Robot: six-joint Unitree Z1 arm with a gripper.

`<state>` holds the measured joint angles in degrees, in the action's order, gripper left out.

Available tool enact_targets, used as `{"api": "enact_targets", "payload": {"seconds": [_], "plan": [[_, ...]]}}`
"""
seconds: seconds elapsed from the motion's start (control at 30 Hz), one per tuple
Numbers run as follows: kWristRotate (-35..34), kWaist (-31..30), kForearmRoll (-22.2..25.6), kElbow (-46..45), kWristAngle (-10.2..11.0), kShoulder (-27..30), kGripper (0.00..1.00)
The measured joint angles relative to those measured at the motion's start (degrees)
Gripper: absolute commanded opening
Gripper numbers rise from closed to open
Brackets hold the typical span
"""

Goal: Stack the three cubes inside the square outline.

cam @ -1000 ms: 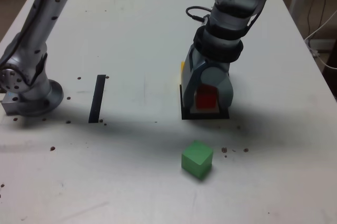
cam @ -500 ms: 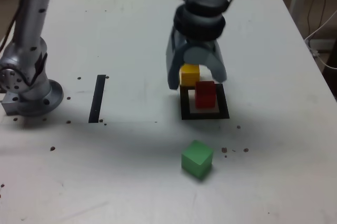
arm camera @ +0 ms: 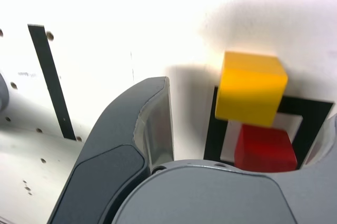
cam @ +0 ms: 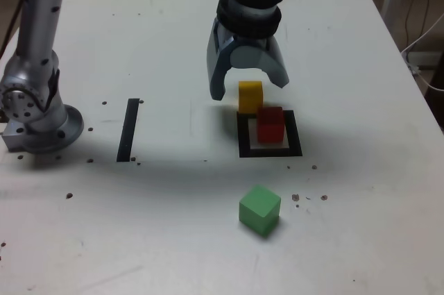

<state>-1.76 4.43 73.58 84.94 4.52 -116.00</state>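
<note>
Red cube (cam: pixel 270 128) sits by itself inside the black square outline (cam: pixel 294 135), because the claw (cam: pixel 250 91) that was around it a second ago has let go, backed off and spread wide, with nothing in it. That looks like a good bottom for the stack, but the yellow cube (cam: pixel 250 98) is only down beside it at the outline's edge, and the green cube (cam: pixel 260 209) is apart on the counter (cam: pixel 173 239), so both likely need lifting on top.

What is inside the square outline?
Inside the square outline, the red cube stands on the pale centre. The part of the centre beneath this cube is covered and cannot be seen.
</note>
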Motion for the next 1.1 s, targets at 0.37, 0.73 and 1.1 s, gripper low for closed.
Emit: {"api": "enact_targets", "payload": {"seconds": [0.37,0.73,1.1], "plan": [[4.2,2.3,-2.0,0.8,-2.2,-4.7,0.76],[4.3,2.5,-4.3,0.6,-2.3,-5.6,0.28],[4.3,2.5,-4.5,0.5,-2.2,-5.6,0.28]]}}
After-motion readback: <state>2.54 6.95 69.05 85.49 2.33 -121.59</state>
